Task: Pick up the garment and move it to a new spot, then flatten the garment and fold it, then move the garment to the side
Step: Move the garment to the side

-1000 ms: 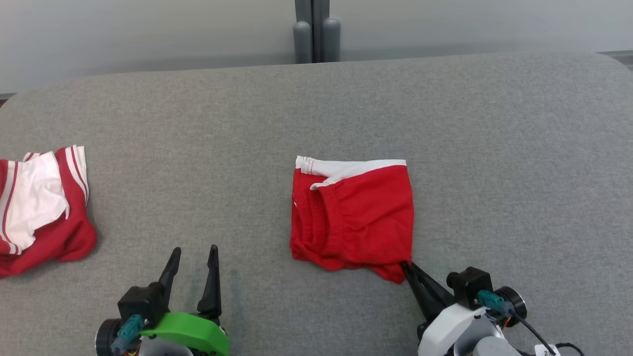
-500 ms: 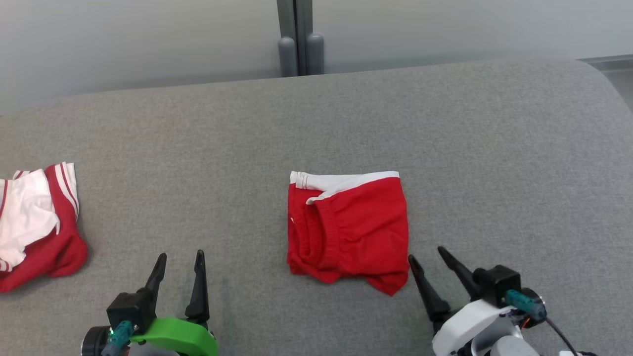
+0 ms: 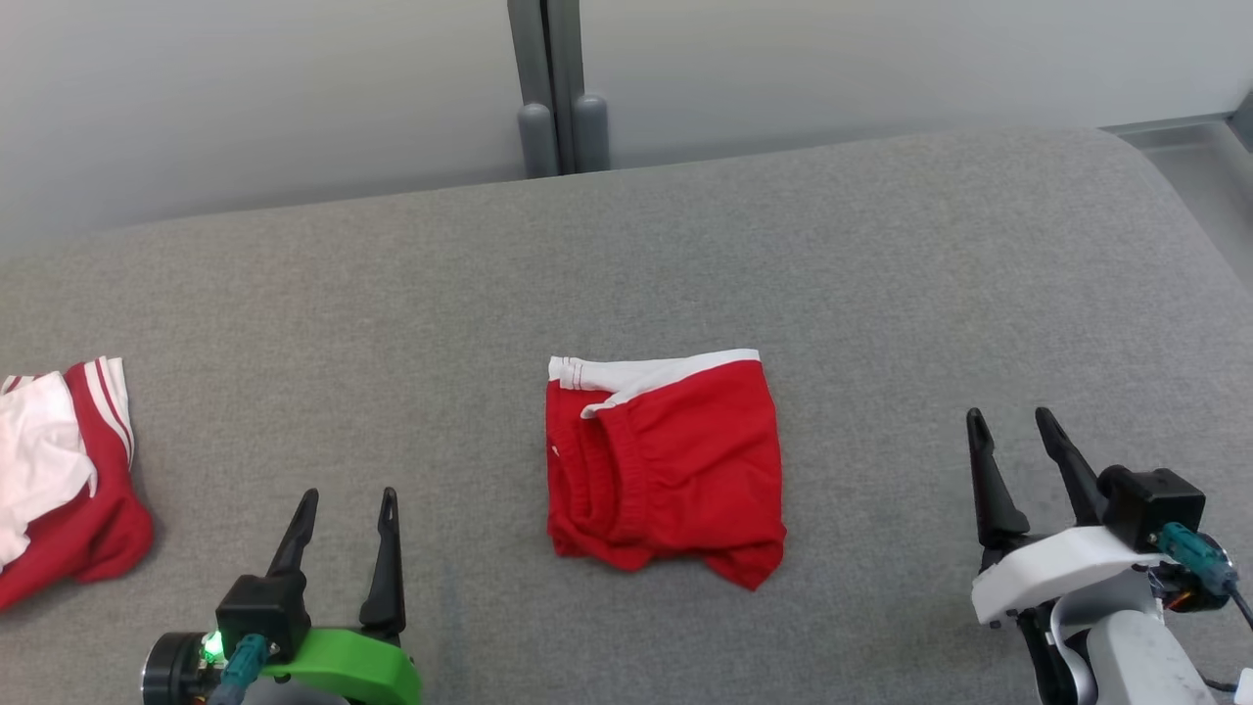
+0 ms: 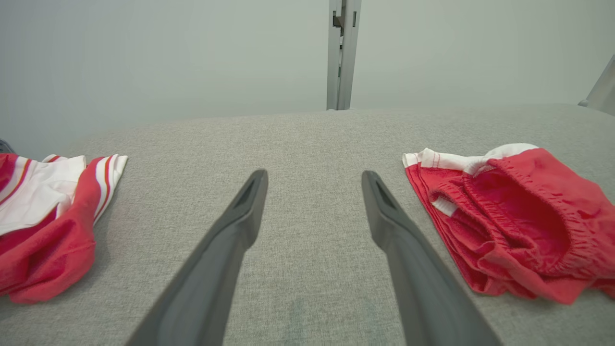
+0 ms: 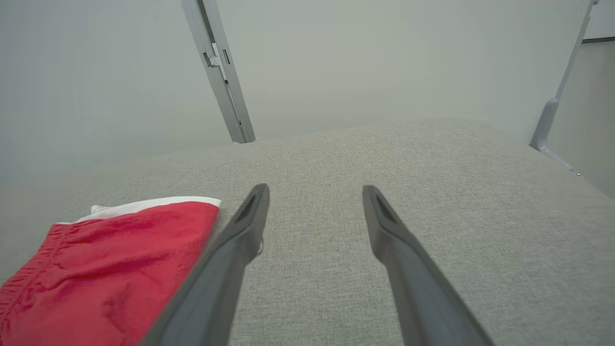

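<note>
Overhead, the folded red garment (image 3: 666, 465) with white waistband (image 3: 646, 372) lies mid surface (image 3: 881, 274) between left pincer (image 3: 350, 494) and right pincer (image 3: 1008, 415), both spread wide, empty. Left wrist view exposes gathered elastic layers; right wrist view presents smooth cloth.

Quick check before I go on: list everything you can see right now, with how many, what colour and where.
folded garment: one, red with a white band along its far edge, middle of the table, apart from both grippers
second garment: one, red and white with stripes, rumpled, at the table's left edge
table: one, grey fabric top, rounded corners, under both garments
centre post: one, grey, behind the table's far edge
side post: one, pale grey, beyond the table's right end
wall: pale grey, behind the table
left gripper: one, dark fingers on a green mount, open, near edge, left of the folded garment
right gripper: one, dark fingers on a white mount, open, right of the folded garment
</note>
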Controlling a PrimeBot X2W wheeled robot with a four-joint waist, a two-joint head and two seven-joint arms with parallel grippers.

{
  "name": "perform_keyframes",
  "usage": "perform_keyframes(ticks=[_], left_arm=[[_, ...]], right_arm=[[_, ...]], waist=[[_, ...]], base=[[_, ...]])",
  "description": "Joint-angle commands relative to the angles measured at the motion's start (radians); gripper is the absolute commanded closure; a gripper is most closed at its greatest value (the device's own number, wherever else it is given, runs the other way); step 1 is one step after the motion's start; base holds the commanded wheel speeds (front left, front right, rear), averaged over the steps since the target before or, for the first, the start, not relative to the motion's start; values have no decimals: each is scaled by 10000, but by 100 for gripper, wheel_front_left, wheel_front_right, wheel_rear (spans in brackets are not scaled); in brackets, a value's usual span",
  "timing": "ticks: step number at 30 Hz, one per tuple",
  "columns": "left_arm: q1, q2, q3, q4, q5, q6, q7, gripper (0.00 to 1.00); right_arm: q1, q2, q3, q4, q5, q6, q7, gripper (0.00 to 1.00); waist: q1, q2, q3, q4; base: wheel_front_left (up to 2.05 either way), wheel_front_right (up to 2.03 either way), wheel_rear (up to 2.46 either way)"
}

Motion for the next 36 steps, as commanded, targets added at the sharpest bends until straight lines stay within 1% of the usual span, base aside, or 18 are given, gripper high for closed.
perform_keyframes(ticks=[1, 6, 9, 14, 19, 25, 27, 30, 33, 36], left_arm=[[136, 42, -9, -34, 96, 23, 7, 0], [298, 42, -154, -92, 5, 22, 7, 0], [270, 42, -229, -128, -82, 22, 7, 0], [-60, 42, -429, -220, -181, 21, 7, 0], [-503, 41, -708, -278, -343, 21, 7, 0], [-950, 41, -1024, -288, -487, 21, 7, 0], [-1054, 41, -1094, -266, -507, 21, 7, 0], [-1097, 41, -1136, -245, -520, 21, 7, 0], [-1102, 41, -1156, -253, -540, 21, 7, 0], [-1098, 41, -1144, -271, -548, 21, 7, 0]], right_arm=[[-24, -33, -118, 125, -49, -8, -44, 0], [115, -38, -158, 433, -75, -8, -44, 0], [25, -32, 71, 623, -24, -8, -44, 0], [-522, -35, 913, 1051, 254, -8, -44, 0], [-1820, -35, 2117, 1825, 503, -8, -44, 0], [-3165, -44, 2945, 2686, 466, -8, -44, 0], [-3443, -46, 3030, 3109, 282, -10, -44, 0], [-3606, -46, 2813, 3639, 27, -10, -44, 0], [-3477, -41, 2352, 4060, -309, -10, -44, 0], [-3284, -37, 2283, 4387, -358, -10, -43, 0]], waist=[[0, 0, -44, -28], [0, 0, -78, -38], [0, 0, 28, 17], [0, 0, 462, 257], [0, 0, 1148, 725], [0, 0, 1770, 1276], [0, 0, 1884, 1418], [0, 0, 1991, 1553], [0, 0, 2058, 1611], [0, 0, 2099, 1597]], base=[[0, 0, 0], [0, 0, 0], [0, 0, 0], [0, 0, 0], [0, 0, 0], [0, 0, 0], [0, 0, 0], [0, 0, 0], [0, 0, 0], [0, 0, 0]])
